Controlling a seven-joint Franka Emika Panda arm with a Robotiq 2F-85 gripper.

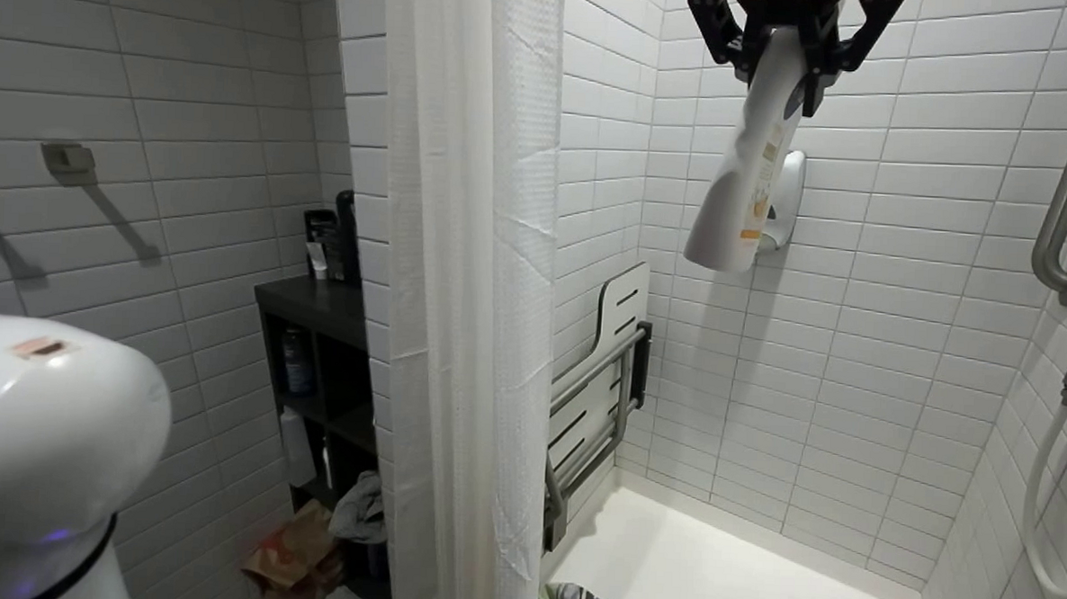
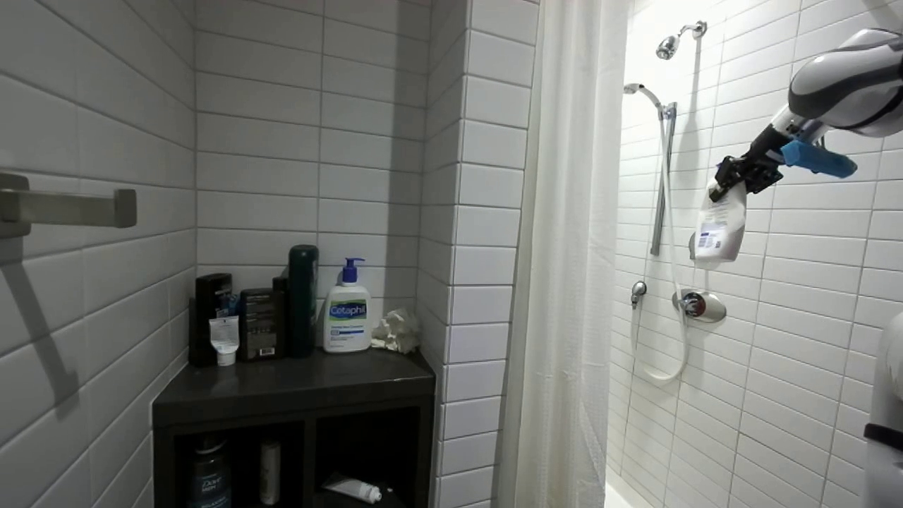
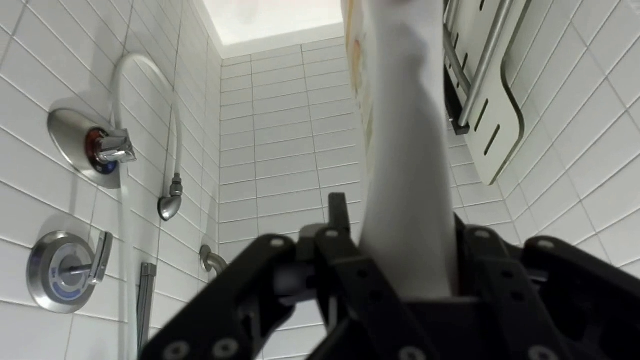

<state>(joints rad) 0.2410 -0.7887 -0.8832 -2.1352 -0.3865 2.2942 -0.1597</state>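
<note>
White tapered plastic bottle [image 1: 742, 178], clasped in the black two-fingered gripper [image 1: 782, 81], hung high in a white-tiled shower [image 1: 855, 368].

In an exterior view the bottle tilted, wide base lowermost, narrow upper part between the jaws; its opaque walls hid any contents. A crumpled brown paper bag [image 1: 293, 550] sat at lower left, its inside not visible. In an exterior view a black shelf unit [image 2: 282, 384] bore on its top a white Cetaphil bottle [image 2: 347, 317] with a blue pump; the left compartment held a dark cylindrical can [image 2: 209, 476] marked Dove Men and a slim pale cylinder [image 2: 269, 473], the right a white tube [image 2: 355, 488] lying on its side. In the wrist view the bottle ran between the jaws, with a white slatted seat [image 3: 500, 107] on grey metal tubes behind it to the right.
</note>
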